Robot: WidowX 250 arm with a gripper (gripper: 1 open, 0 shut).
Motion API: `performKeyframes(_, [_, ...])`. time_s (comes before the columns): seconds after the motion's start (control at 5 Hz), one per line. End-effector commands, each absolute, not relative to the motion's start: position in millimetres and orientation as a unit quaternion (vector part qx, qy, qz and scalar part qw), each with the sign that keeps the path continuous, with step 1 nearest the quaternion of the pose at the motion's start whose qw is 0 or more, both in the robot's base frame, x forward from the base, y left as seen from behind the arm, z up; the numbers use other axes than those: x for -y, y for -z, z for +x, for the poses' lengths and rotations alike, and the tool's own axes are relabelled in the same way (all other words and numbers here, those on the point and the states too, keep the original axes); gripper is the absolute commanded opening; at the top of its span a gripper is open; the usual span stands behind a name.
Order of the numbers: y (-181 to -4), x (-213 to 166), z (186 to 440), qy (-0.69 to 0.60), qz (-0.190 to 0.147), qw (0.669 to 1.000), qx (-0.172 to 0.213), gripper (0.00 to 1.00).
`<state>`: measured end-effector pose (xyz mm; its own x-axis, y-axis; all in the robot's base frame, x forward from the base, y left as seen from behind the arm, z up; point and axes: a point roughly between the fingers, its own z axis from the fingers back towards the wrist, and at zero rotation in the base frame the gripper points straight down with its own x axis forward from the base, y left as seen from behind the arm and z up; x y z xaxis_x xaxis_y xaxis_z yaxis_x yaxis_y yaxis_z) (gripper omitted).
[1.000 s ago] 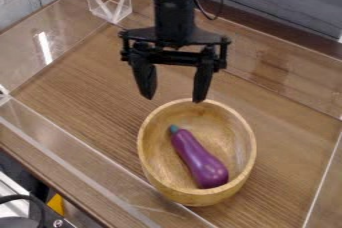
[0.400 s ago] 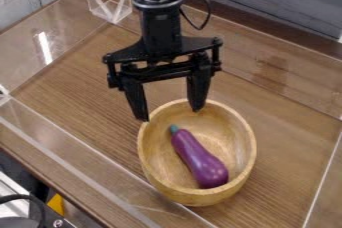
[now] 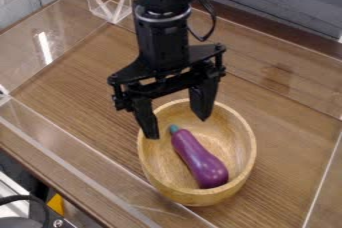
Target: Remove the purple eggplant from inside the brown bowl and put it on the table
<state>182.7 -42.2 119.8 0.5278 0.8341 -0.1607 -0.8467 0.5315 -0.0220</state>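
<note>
**A:** What is on the left of the picture?

**B:** Bare wood-grain worktop (image 3: 67, 102) with clear acrylic walls along its edges. Nothing of the task lies there.

**A:** And moving toward the middle?

**B:** A black robot arm points straight down. Its pincer (image 3: 174, 112) is spread wide and empty, its two dark fingers hanging over the far rim of the brown bowl (image 3: 245, 162), the left finger over the rim and the right just inside it.

**A:** Where is the purple eggplant (image 3: 198, 157)?

**B:** Inside the bowl, lying on its side. The small teal stem points toward the pincer; the fatter rounded end faces the camera.

**A:** How would it handle?

**B:** It looks like a light toy, glossy, so probably slippery, and likely firm. I would judge the thick middle the best place to close on, fingers set across its narrow width. The tapered stem end could squirt free.
</note>
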Motion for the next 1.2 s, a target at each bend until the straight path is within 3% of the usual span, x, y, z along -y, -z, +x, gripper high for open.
performKeyframes(0.0, [-117.6,42.9,183.6,-0.480,-0.052,0.874,-0.048,1.00])
performKeyframes(1.0, [-87.1,50.7,194.9,-0.421,-0.037,0.906,-0.028,1.00])
